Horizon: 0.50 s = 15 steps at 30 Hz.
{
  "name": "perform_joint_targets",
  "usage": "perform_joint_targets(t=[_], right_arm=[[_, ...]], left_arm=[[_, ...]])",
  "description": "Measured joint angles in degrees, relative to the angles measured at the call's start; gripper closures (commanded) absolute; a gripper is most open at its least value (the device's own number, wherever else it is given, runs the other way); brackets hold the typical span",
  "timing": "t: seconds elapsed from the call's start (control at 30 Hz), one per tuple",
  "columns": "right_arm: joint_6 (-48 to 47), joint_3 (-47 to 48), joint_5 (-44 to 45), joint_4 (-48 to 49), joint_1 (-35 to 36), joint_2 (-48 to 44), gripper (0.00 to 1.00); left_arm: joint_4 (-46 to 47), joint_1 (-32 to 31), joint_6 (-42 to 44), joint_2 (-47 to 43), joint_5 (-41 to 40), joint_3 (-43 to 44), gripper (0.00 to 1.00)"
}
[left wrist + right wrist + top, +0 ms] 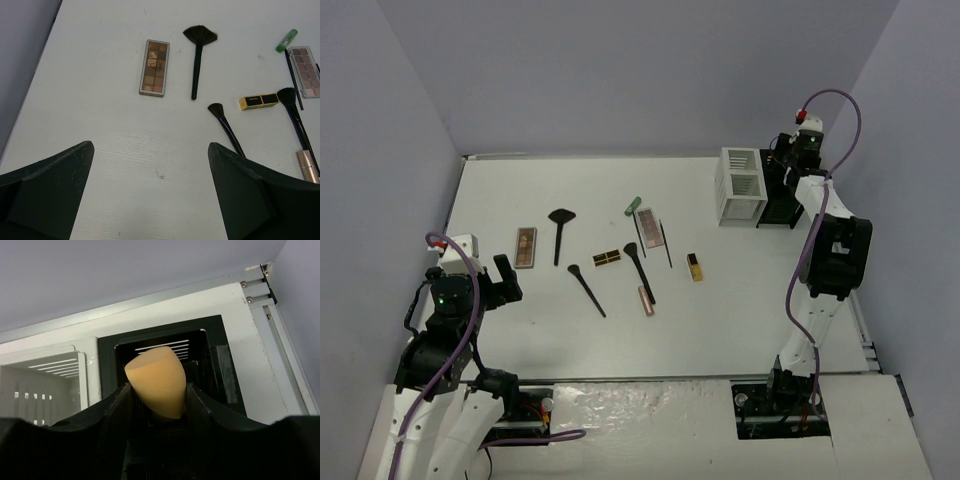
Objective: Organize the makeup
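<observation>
Above the black slatted box (212,357) at the far right, the right claw (159,391) clasps a beige sponge (156,375) between its fingers. The left claw (150,190) hangs wide open over the surface (120,145), near a brown palette (154,67).

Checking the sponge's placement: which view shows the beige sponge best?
Right wrist: the beige sponge sits large between the fingers of the right hand, above the black organizer box. Top external hides it behind the right arm; left wrist misses it.
</observation>
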Motion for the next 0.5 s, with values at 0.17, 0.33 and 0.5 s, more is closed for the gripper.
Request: perform_joint_targets(t=[0.17,0.33,0.5], right_arm=[[-0.2,-0.1,0.0,0.0,0.0,-1.6,0.43],[-0.3,-0.1,-0.1,-0.1,0.0,-3.4,0.41],[-0.3,-1.7,-0.2,-0.3,0.4,-6.4,0.4]], left_arm=[[0.0,0.0,0.0,0.0,0.0,0.0,0.03],[0.0,0.0,0.0,0.0,0.0,0.0,0.03],[0.0,0.0,0.0,-0.1,0.0,0.0,0.03]])
